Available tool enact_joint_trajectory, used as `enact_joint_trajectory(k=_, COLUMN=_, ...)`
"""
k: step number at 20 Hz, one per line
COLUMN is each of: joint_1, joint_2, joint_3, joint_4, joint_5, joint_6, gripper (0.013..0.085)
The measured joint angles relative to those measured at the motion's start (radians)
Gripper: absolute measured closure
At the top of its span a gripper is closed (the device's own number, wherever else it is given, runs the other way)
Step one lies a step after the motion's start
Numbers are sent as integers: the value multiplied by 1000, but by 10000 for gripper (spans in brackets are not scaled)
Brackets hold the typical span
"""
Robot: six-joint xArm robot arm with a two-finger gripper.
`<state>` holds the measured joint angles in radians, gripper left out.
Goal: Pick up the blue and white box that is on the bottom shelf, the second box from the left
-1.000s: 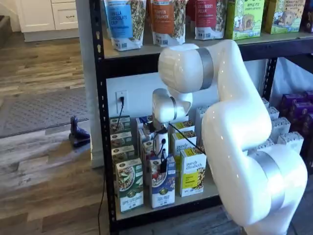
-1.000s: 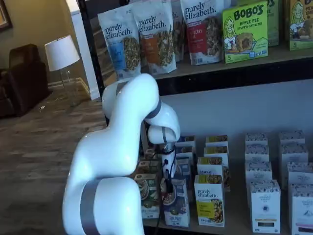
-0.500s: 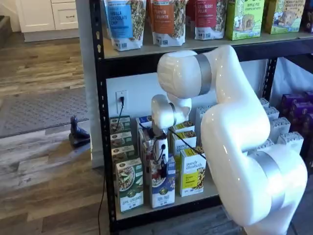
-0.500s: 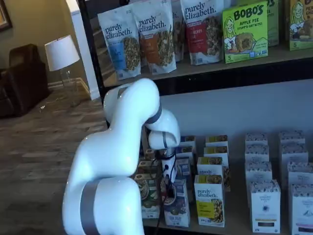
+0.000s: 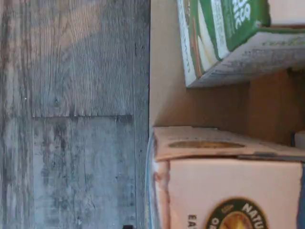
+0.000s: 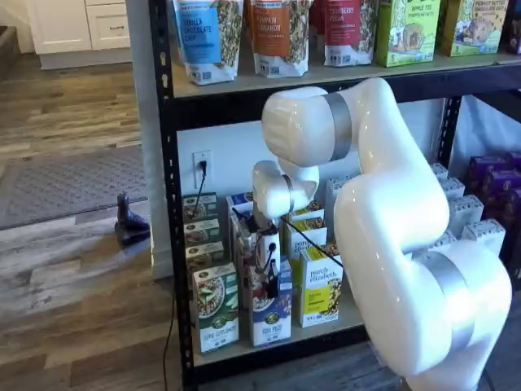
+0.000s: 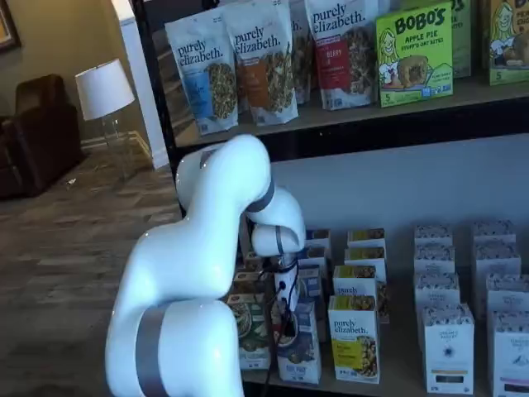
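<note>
Directly below end effector [image 6: 271, 281]: blue and white box [image 6: 271, 314] on bottom shelf [image 6: 326, 327]; fingers spread wide, not gripping.

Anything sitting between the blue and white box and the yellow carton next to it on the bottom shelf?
Nothing: in a shelf view only a narrow bare gap separates the blue and white box from the yellow carton on the bottom shelf.

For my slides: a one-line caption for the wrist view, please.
Wrist camera looking down on the top of the blue and white box at the shelf front, a green carton beside it, wood floor beyond.
</note>
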<state>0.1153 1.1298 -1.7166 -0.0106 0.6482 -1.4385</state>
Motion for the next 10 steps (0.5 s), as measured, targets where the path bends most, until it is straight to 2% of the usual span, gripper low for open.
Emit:
enact_joint_trajectory(k=1, joint_1=0, joint_2=0, joint_3=0, joint_4=0, joint_5=0, joint_6=0, gripper=130)
enact_joint_trajectory(k=3, joint_1=-1, joint_2=0, joint_3=0, joint_4=-4, joint_5=5, joint_6=2, gripper=210)
enact_joint_trajectory(k=4, joint_1=-1, joint_2=0, joint_3=1, joint_4=-7, joint_5=6, joint_6=5, gripper=210)
enact_joint_trajectory(k=6, joint_1=-1, joint_2=-1, joint_3=6, joint_4=-14, joint_5=8, joint_6=11, gripper=290)
enact_joint_trajectory(k=7, joint_1=-1, joint_2=-2, joint_3=7, joint_4=-15, joint_5=9, joint_6=12, gripper=290)
enact_joint_trajectory(k=8, joint_1=-1, joint_2=-2, joint_3=8, joint_4=-16, joint_5=10, joint_6=13, gripper=330)
enact_joint_trajectory(k=10, joint_1=-1, joint_2=-3, joint_3=10, joint_4=-16, joint_5=11, joint_6=14, gripper=330)
